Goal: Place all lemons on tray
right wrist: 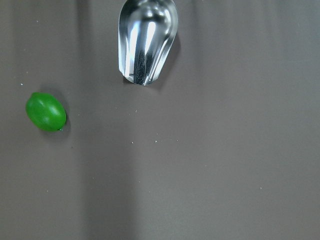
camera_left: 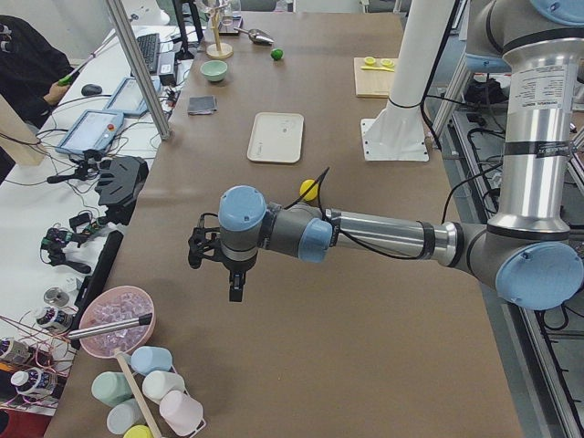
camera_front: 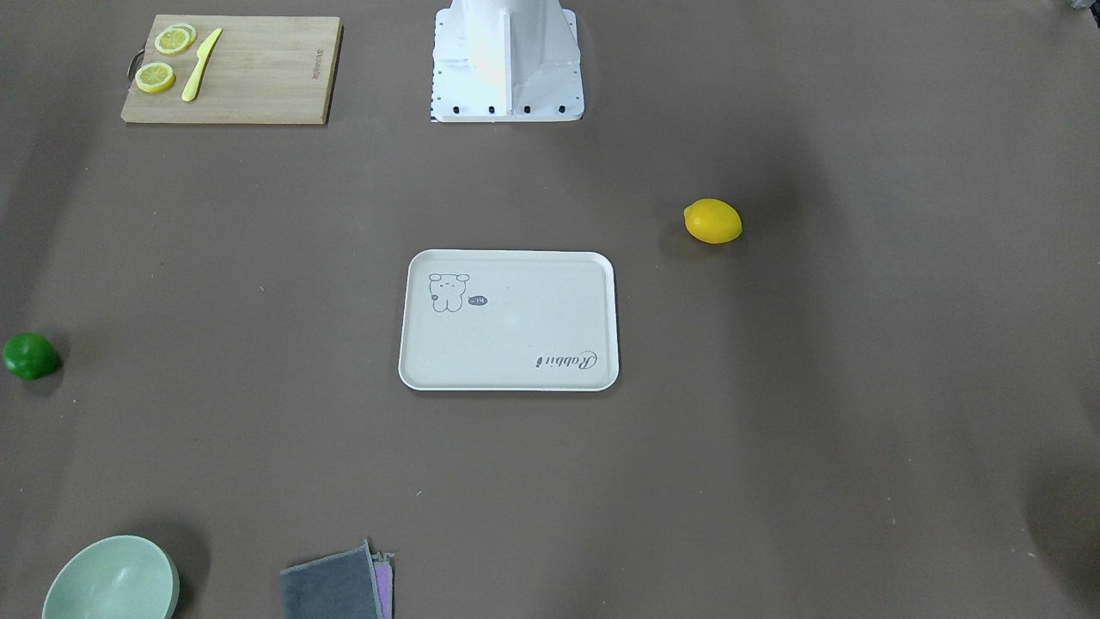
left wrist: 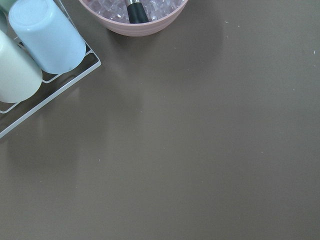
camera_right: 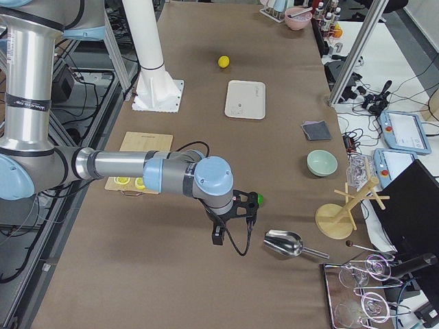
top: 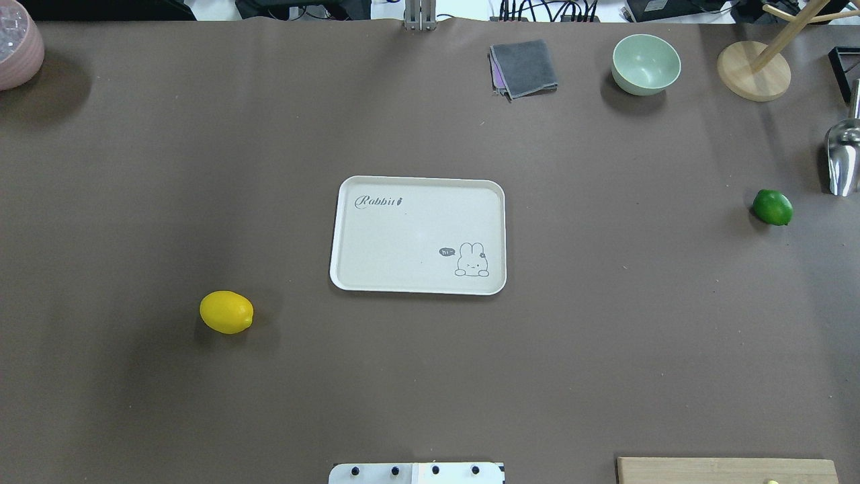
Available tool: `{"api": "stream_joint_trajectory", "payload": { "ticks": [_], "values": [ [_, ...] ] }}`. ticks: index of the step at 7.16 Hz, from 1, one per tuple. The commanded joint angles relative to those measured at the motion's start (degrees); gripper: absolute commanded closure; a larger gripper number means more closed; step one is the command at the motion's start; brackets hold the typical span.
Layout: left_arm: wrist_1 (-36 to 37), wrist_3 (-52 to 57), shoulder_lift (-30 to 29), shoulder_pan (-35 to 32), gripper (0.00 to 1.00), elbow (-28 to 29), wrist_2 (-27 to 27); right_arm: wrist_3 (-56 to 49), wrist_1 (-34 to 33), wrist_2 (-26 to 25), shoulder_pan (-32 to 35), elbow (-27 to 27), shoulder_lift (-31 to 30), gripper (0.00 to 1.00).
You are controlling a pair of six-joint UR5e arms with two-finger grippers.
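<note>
one yellow lemon [top: 226, 312] and one green lemon [top: 772, 206] lie off the tray [top: 403, 232].

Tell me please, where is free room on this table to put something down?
The tray holds nothing. Bare table lies between tray and yellow lemon, and between tray and green lemon. Crowded: the robot's far right corner, with bowl, wooden stand and metal scoop.

Long matte brown table [top: 134, 168], evenly lit, soft shadows. White side bench [camera_left: 23, 205] runs alongside, carrying a blue-framed tablet [camera_left: 88, 130]. Slanted aluminium frame post [camera_left: 139, 68] at the table edge.
</note>
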Motion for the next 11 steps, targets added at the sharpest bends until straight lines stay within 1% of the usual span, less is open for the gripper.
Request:
{"api": "stream_joint_trajectory", "payload": {
  "ticks": [1, 2, 3, 4, 5, 6, 7, 8, 9, 10, 11],
  "values": [
    [-0.02, -0.23, -0.39, 0.87, 0.02, -0.09, 0.2, -0.06, 0.12, 0.06, 0.0, 0.01, 0.1, 0.0],
    [-0.8, -0.15, -0.83, 1.49, 0.02, -0.17, 0.29, -0.67, 0.21, -0.02, -0.78, 0.1, 0.54, 0.0],
    [-3.5, -0.24, -1.1, 2.02, 0.02, -0.09, -0.06, -0.67, 2.56, 0.15, -2.27, 0.1, 1.32, 0.0],
    [-7.01, -0.32, -1.1, 3.16, 0.02, -0.09, -0.15, -0.76, 5.54, -0.55, -5.94, 0.01, 1.94, 0.0],
    [-9.57, -0.15, -1.19, 3.51, 0.02, 0.17, -0.33, -0.06, 6.18, -0.47, -9.11, -0.07, 3.16, 0.0],
    [-12.12, -0.32, -2.32, 5.69, 0.02, 0.0, -0.24, -0.06, 6.36, -0.55, -11.92, -0.51, 4.4, 0.0],
    [-13.88, -0.24, -2.5, 6.76, 0.02, 0.26, -0.24, -0.23, 9.67, -0.38, -14.48, -0.34, 5.02, 0.0],
    [-13.99, -0.24, -2.51, 7.38, 0.02, 0.35, -0.15, 0.64, 17.53, -0.29, -16.24, -3.47, 4.41, 0.0],
    [-14.42, -0.15, -2.68, 7.39, 0.02, 0.18, -0.15, 1.86, 22.31, -0.03, -16.78, -7.94, 5.63, 0.0],
    [-15.82, -0.32, -3.55, 8.86, 0.02, 0.35, 0.02, 2.14, 24.1, 0.32, -18.0, -12.51, 9.47, 0.0],
    [-15.84, -0.32, -5.13, 10.45, 0.02, 1.57, 0.2, 2.31, 24.29, 0.07, -20.54, -13.6, 11.94, 0.0]
  ]
}}
